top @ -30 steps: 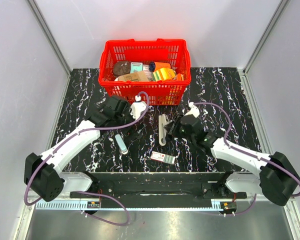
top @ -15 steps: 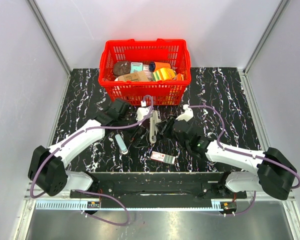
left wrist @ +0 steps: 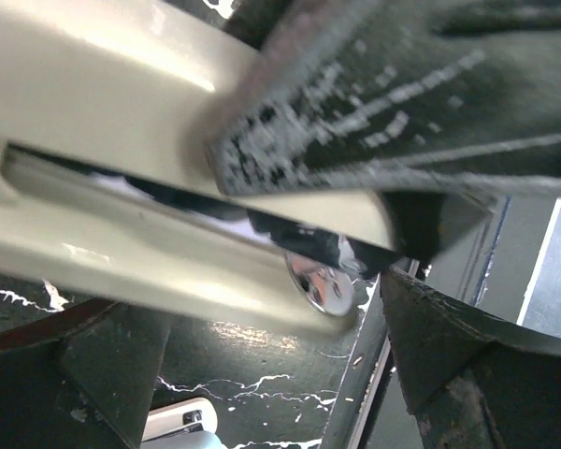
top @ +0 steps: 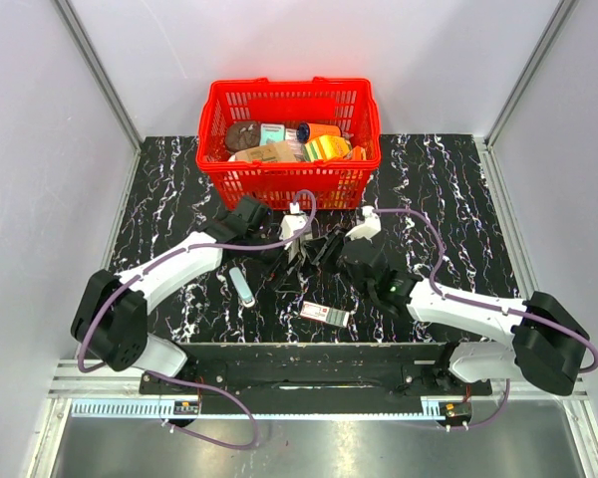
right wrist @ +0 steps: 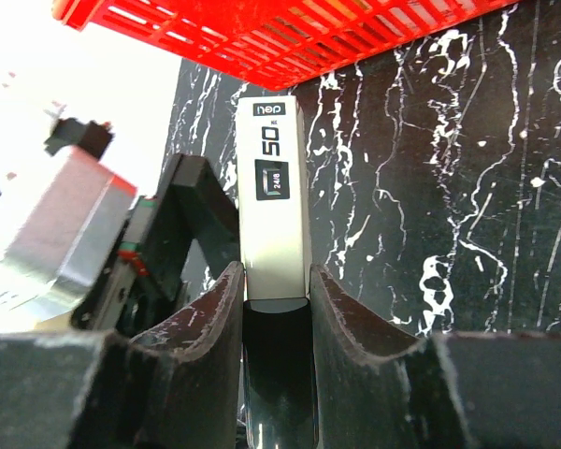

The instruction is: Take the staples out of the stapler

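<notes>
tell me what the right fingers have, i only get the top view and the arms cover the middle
Observer: The right wrist view shows the right fingers clamped on the stapler, one on each long side.
Operator: which way does it point
Observer: Its free end points toward the red basket.
Operator: and the left fingers
Observer: The left wrist view is blurred. The left fingers stand open with the stapler's pale body and a shiny rivet close in front. I cannot tell if they touch it.
</notes>
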Controlling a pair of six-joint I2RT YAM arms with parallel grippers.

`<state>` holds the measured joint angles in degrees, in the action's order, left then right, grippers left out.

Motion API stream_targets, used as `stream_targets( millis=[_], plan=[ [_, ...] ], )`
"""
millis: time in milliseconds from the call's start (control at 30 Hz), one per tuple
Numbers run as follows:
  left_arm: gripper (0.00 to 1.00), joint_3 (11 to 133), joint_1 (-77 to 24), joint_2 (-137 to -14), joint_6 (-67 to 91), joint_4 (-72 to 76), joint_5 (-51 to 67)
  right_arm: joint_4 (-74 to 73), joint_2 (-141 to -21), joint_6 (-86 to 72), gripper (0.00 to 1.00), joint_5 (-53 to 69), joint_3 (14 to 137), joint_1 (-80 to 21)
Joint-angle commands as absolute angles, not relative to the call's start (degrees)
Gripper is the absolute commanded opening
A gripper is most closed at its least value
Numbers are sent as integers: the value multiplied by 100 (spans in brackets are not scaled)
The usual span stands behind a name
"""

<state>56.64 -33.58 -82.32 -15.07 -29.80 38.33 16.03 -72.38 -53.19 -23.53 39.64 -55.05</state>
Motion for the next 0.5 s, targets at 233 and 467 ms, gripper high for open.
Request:
stream_targets(
  millis=[233, 467],
  plan=[
    [44, 5651, -3375, -8191, -1854, -2469, 3472, 2180, -7137, -5616, 0, -2540, 4158, -5748],
    [0, 5511, -3375, -7998, -1907, -2373, 3226, 2057, -7049, -5651, 0, -2514, 3929, -5748]
  ],
)
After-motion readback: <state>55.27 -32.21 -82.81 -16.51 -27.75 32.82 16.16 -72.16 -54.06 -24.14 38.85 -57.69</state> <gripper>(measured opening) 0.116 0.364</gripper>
